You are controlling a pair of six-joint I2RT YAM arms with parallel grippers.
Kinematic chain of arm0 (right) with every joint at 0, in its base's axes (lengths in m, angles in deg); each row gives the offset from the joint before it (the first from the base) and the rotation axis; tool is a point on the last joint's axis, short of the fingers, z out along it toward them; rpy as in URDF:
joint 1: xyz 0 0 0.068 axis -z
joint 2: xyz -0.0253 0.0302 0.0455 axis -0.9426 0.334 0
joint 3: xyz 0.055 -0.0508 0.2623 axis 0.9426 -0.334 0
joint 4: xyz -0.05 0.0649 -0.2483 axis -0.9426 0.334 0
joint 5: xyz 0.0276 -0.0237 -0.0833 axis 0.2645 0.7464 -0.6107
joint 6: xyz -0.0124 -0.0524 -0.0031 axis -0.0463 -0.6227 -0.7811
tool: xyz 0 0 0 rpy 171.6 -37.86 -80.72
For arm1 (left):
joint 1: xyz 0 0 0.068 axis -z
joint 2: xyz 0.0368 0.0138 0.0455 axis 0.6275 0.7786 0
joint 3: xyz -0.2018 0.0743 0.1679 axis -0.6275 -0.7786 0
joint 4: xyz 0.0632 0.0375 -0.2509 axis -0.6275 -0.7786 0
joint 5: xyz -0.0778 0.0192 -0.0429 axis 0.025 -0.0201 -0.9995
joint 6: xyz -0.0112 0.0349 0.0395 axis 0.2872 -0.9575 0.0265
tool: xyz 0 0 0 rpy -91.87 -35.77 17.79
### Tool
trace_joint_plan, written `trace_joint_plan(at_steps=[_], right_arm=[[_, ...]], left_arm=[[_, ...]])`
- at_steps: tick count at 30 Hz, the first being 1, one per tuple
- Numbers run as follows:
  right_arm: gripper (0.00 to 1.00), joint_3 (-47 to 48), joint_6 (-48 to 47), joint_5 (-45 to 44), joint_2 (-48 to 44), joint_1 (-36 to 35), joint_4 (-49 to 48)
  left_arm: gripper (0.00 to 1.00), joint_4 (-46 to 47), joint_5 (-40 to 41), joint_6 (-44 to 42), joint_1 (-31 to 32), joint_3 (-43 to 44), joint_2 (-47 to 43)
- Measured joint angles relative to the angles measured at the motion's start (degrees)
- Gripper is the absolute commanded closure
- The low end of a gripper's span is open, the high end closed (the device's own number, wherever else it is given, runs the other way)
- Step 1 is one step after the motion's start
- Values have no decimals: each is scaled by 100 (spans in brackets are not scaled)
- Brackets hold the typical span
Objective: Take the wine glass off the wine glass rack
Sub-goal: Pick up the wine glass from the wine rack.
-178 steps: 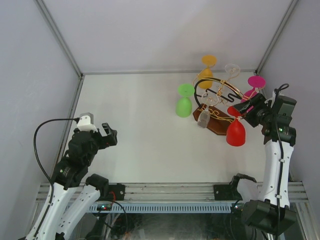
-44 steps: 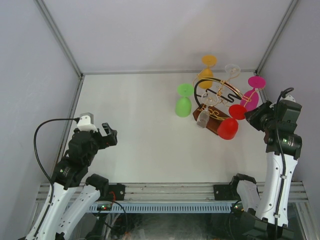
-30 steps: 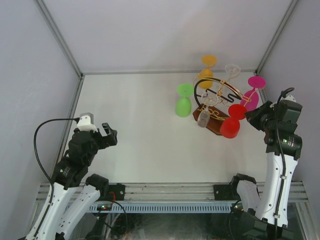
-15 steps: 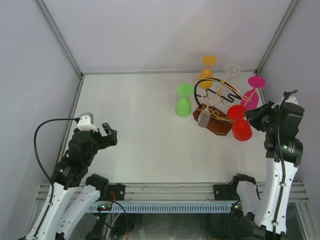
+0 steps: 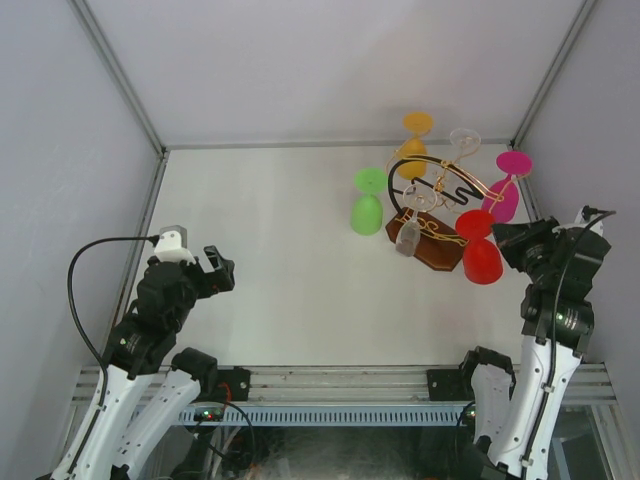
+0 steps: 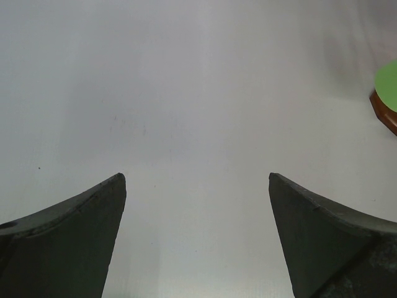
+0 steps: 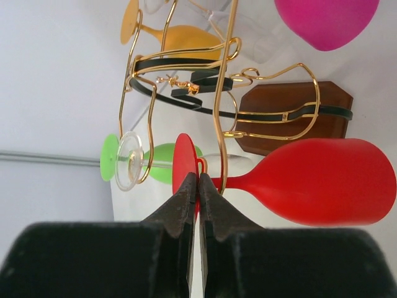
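Fingers (image 7: 177,214) of the right gripper (image 7: 197,179) pressed flat together, their tips nipping the rim of the round foot of the red wine glass (image 7: 322,181). The glass hangs upside down at the right near side of the wine glass rack (image 5: 440,256), its stem crossing a gold wire arm (image 7: 218,149). Long axis: in the right wrist view it lies level, with the foot at left against the fingertips and the bowl at right, mouth pointing right. In the overhead view the foot is uppermost and the bowl lies below it, toward the near edge (axis tilted, not plumb). Fingers (image 6: 68,242) of the left gripper (image 6: 196,180) stand spread wide over the white table (image 6: 198,93), holding nothing. 5 other glasses (image 5: 367,213) (green, orange, pink, 2 clear) hang on the rack.
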Motion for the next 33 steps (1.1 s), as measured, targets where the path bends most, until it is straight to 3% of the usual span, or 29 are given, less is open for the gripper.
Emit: trace_joint_plan(at_steps=[11,19,33], right_arm=[[100,-372,866,-483,-428,109,-365],[100,-555,1049,-837,-901,210,-411],[100,-699,1351,-855,-922,481,-507]], left_arm=[[0,0,0,-2,0,0,35],[0,0,0,0,0,0,55],[0,0,0,0,0,0,87]])
